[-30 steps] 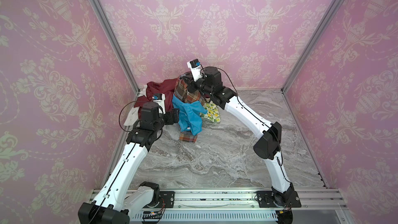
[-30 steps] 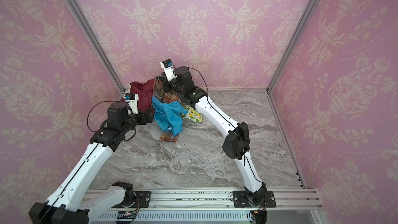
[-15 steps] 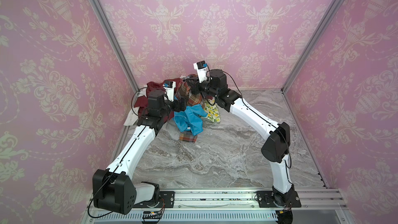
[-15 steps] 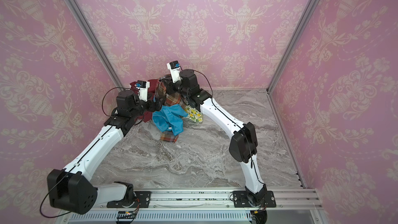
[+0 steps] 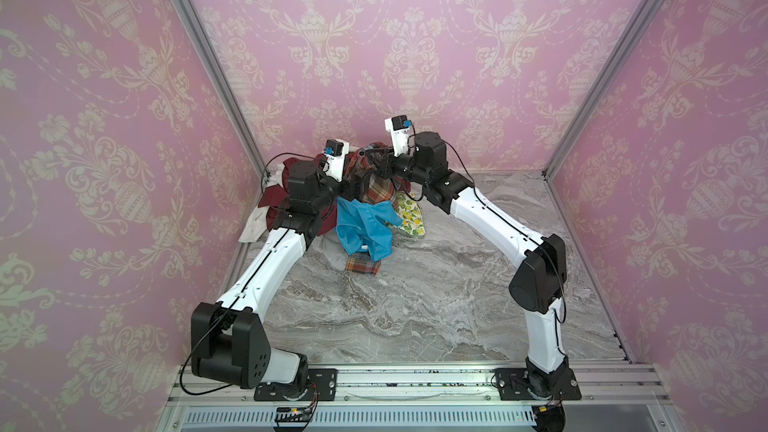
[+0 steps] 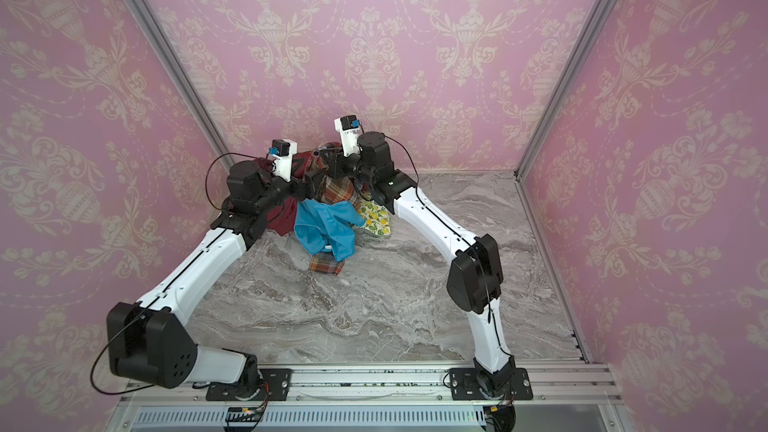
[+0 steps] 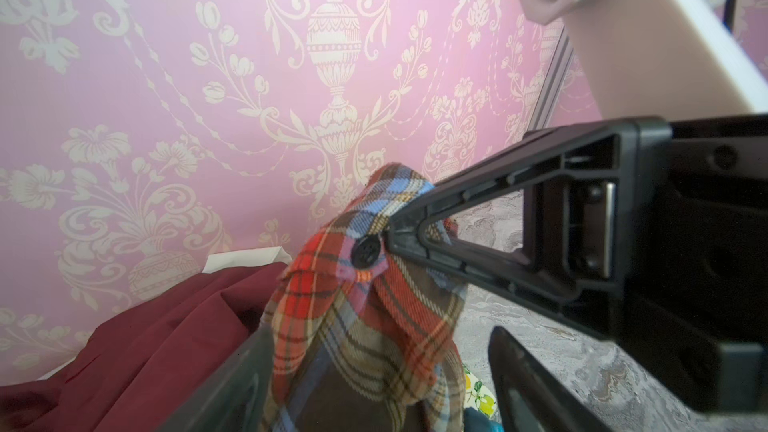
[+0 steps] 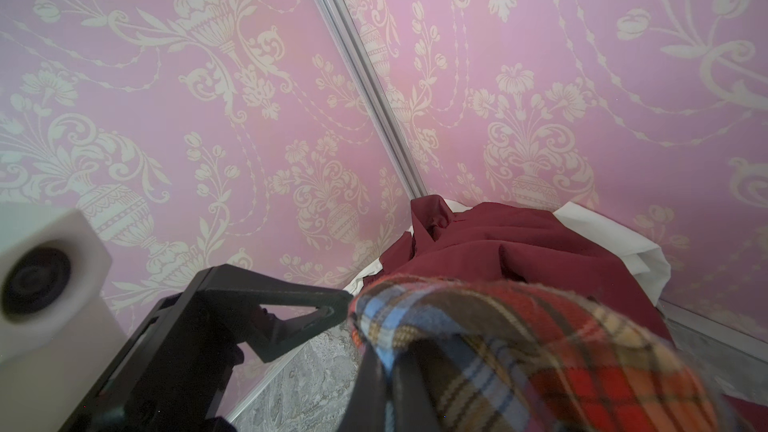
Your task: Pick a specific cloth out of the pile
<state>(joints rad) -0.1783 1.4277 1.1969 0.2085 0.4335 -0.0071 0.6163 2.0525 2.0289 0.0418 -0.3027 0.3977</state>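
My right gripper [image 5: 380, 162] is shut on the top of the plaid cloth [image 5: 376, 184], holding it raised above the pile [image 5: 291, 197] in the back left corner. The cloth [image 7: 365, 326] hangs down between the wide-standing fingers of my open left gripper [image 7: 380, 338]; its right finger [image 7: 519, 371] is clear of the fabric. The right wrist view has the plaid cloth [image 8: 540, 347] pinched at the right gripper [image 8: 386, 367]. A plaid corner [image 5: 362, 263] lies on the floor under the blue cloth [image 5: 365, 226]. In both top views the left gripper [image 6: 313, 182] meets the cloth [image 6: 334, 191] from the left.
A maroon garment [image 5: 274, 195] and a white cloth [image 5: 251, 228] lie against the left wall. A lemon-print cloth [image 5: 409, 216] sits to the right of the blue one. The pink back wall stands close behind both grippers. The marble floor [image 5: 415, 305] stretches out in front.
My left arm has swung up and back from the pile's left side to the hanging plaid cloth. The right gripper has moved the plaid a little to the right. The blue cloth has slumped lower.
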